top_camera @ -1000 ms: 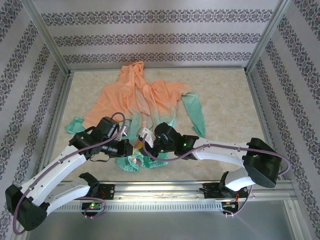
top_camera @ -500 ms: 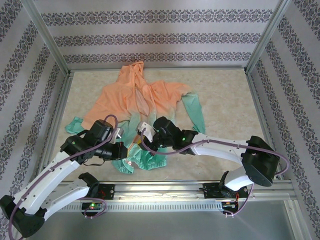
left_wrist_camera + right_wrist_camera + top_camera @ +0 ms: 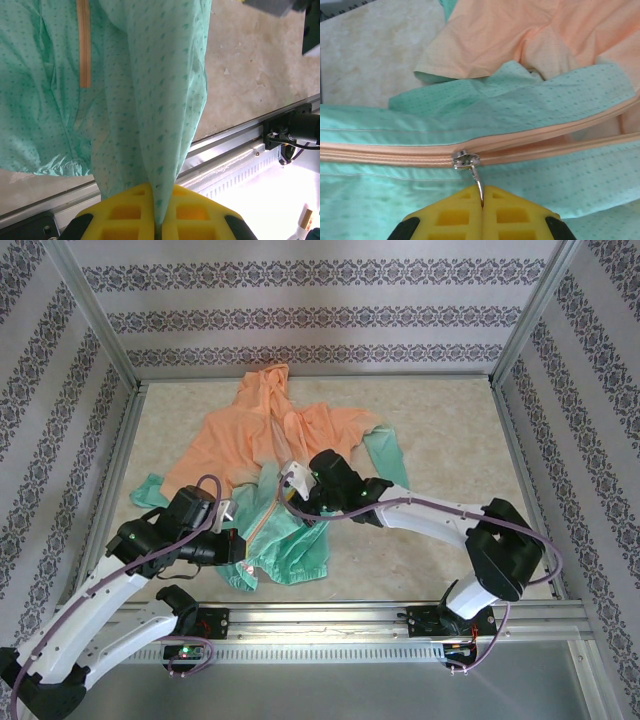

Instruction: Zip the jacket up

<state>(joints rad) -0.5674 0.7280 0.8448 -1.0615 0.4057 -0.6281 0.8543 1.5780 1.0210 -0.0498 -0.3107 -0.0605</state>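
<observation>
The jacket (image 3: 262, 436) lies flat on the table, its orange hood at the back and its mint green hem (image 3: 290, 552) toward the arms. My left gripper (image 3: 238, 546) is shut on the hem's green fabric (image 3: 165, 115), which runs taut out of the yellow pads (image 3: 127, 210). My right gripper (image 3: 291, 486) is shut on the metal zipper pull (image 3: 477, 182). The slider (image 3: 465, 159) sits on the peach zipper tape (image 3: 385, 152); the tape is joined to the slider's left and split to its right.
A metal rail (image 3: 330, 618) runs along the near table edge, close below the hem. Patterned walls and frame posts (image 3: 95, 315) enclose the table. Bare marble surface (image 3: 450, 440) lies to the right of the jacket.
The right gripper has moved away from the arms with the zipper pull, toward the hood. The left gripper drew off to the left, and the hem now lies spread and taut.
</observation>
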